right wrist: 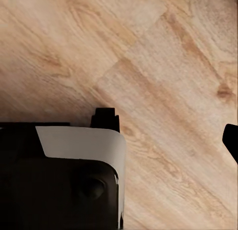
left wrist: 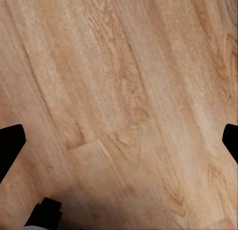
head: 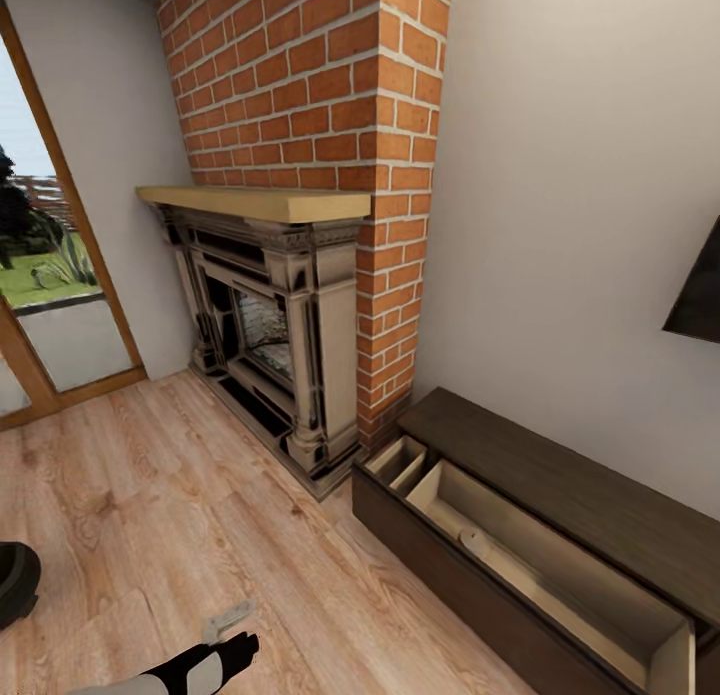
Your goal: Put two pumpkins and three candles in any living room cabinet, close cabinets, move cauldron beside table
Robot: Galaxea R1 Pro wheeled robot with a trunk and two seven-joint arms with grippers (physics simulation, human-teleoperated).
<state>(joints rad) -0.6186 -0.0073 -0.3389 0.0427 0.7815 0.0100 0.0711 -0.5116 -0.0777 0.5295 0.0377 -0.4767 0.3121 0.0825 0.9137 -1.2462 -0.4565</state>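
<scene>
You'll find no readable writing here. The cabinet (head: 560, 515) lies at four o'clock from the brick fireplace (head: 290, 345), its drawer (head: 540, 565) pulled open (pale inside). Your left gripper (left wrist: 119, 141) hangs spread wide over wooden floor (left wrist: 124, 91), well apart from the cabinet. The right gripper is spread open too.

A brick chimney (head: 330, 85) rises above a dark fireplace (head: 275, 340) with a pale wood mantel (head: 255, 203), a glass door (head: 45, 275) stands beside it, wood floor (head: 150, 505) spreads below, and a dark screen (head: 700, 295) hangs on the wall (head: 570, 175).
</scene>
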